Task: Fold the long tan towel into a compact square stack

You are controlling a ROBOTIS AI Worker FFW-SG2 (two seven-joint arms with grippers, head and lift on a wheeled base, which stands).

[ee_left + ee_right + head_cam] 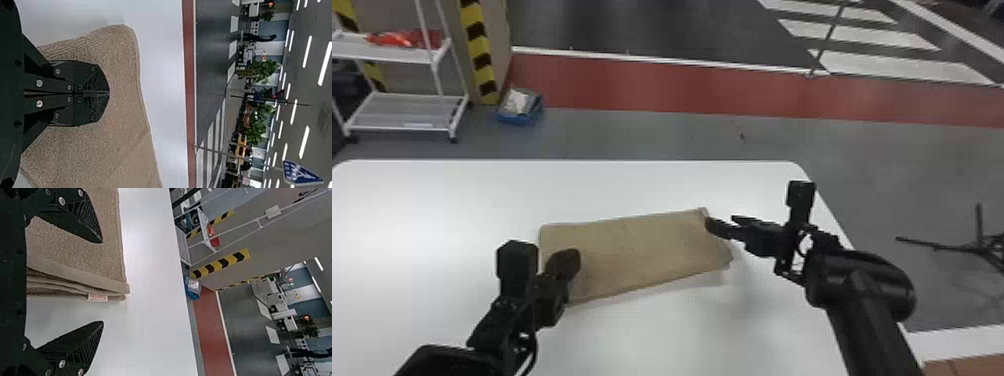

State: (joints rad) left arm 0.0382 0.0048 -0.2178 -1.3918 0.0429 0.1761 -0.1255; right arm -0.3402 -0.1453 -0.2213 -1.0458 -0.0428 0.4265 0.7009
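Note:
The tan towel (637,250) lies folded in a flat, layered rectangle on the white table. At its left end is my left gripper (571,265); in the left wrist view that gripper (109,94) is shut over the towel (117,149), its fingertips together with no cloth visibly between them. My right gripper (719,225) is at the towel's right end. In the right wrist view the same gripper (102,282) stands open, one finger over the towel (70,246) and the other beyond its stacked edges, where a small label shows.
The white table (682,175) extends around the towel, its right edge running beneath my right arm. Beyond it on the floor are a white shelf cart (407,112), a blue bin (519,117) and a black stand leg at the right.

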